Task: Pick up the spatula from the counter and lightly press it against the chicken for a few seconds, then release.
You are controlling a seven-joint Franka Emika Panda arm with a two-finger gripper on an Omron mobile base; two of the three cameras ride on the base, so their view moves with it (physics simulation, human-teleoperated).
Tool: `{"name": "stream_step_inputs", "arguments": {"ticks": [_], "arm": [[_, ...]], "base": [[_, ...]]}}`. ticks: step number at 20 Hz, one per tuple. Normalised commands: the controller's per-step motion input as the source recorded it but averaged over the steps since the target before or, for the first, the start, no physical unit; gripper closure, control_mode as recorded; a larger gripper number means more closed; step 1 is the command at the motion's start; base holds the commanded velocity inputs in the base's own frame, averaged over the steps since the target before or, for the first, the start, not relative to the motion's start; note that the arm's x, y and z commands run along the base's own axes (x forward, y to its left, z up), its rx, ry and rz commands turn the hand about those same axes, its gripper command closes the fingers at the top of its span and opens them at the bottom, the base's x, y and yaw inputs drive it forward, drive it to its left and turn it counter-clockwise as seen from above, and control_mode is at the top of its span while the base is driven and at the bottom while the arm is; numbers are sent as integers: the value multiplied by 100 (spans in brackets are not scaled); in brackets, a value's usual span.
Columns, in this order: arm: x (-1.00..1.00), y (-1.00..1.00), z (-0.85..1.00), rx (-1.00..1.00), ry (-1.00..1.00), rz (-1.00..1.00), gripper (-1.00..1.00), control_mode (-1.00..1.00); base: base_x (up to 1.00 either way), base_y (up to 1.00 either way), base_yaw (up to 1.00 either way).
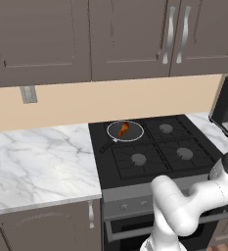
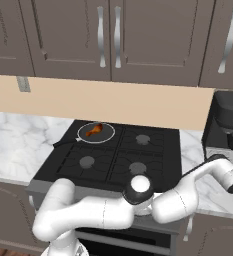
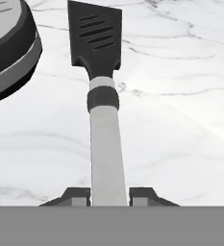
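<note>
The gripper (image 3: 109, 194) clamps the spatula (image 3: 104, 134) handle; appliance (image 3: 7, 53) edge near blade, counter (image 3: 180, 120) open elsewhere.

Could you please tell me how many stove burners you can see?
3: back-right burner, front-left burner, front-right burner. A fourth may be hidden under the pan at back left.

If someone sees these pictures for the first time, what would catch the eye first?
The black spatula with its grey handle lies on the marble counter, the fingers closed on its handle. An orange chicken piece sits in a pan on the rear left burner of the stove.
</note>
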Motion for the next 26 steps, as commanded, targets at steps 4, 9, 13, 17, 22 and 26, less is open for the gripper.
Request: {"name": "stream_step_inputs", "arguments": {"ticks": [4, 9, 13, 17, 22, 26], "arm": [[-21, -15, 26, 12, 3, 2, 100, -100], [-41, -25, 32, 12, 0, 0, 100, -100], [-47, -25, 40, 13, 0, 0, 100, -100], [-46, -18, 57, 14, 6, 0, 100, -100], [-50, -2, 59, 14, 9, 1, 100, -100], [-74, 3, 28, 9, 1, 3, 100, -100]], "base": [[0, 0, 0], [0, 0, 0], [0, 0, 0], [0, 0, 0], [0, 0, 0], [0, 0, 0]]}}
